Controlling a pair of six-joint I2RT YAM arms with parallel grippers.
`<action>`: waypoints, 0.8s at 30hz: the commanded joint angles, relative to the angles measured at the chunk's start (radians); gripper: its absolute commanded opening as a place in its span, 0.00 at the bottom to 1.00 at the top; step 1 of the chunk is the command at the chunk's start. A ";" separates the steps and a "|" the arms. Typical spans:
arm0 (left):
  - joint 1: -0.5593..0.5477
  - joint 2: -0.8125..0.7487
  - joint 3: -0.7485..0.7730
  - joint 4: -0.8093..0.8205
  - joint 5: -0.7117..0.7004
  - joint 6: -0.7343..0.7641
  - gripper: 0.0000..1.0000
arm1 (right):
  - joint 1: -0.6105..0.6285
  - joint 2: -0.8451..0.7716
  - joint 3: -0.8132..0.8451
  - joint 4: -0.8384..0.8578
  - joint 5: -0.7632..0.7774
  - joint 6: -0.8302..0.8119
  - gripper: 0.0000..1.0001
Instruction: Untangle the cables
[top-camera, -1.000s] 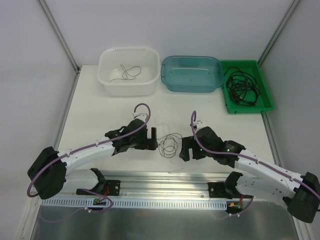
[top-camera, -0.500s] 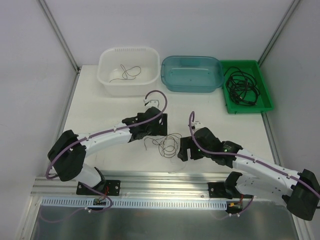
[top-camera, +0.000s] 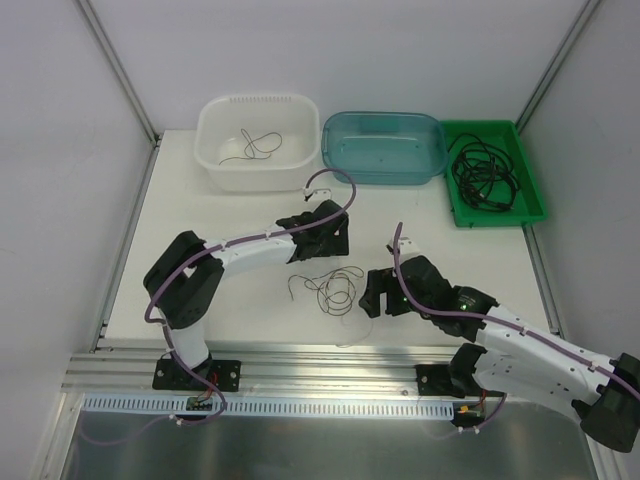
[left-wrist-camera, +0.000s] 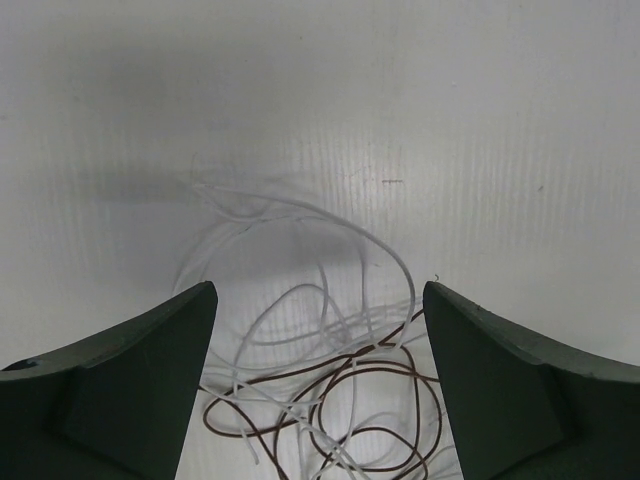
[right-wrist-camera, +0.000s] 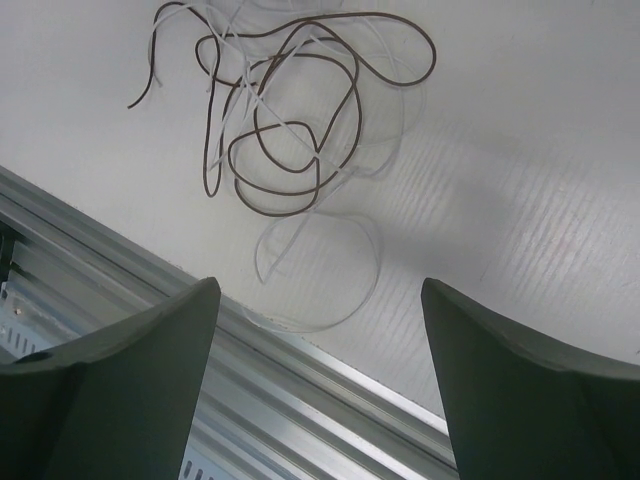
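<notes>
A loose tangle of thin brown and thin white cables (top-camera: 335, 290) is lying on the white desk (top-camera: 200, 230) between the two arms. The left claw (left-wrist-camera: 318, 290) is hovering at its far side and the right claw (right-wrist-camera: 320, 285) just beside it. Both are gaping wide, gripping nothing.

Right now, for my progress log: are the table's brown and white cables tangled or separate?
Tangled: the brown cable and white cable overlap in one interlaced heap.
</notes>
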 joint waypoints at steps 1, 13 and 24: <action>-0.005 0.026 0.076 0.006 0.030 -0.051 0.84 | 0.003 -0.032 -0.013 0.034 0.043 -0.009 0.86; -0.010 0.106 0.069 0.004 -0.002 -0.027 0.33 | 0.003 -0.032 -0.019 0.037 0.043 -0.006 0.86; -0.008 -0.339 0.008 -0.053 0.042 0.140 0.00 | 0.004 0.098 0.002 0.173 -0.030 0.018 0.84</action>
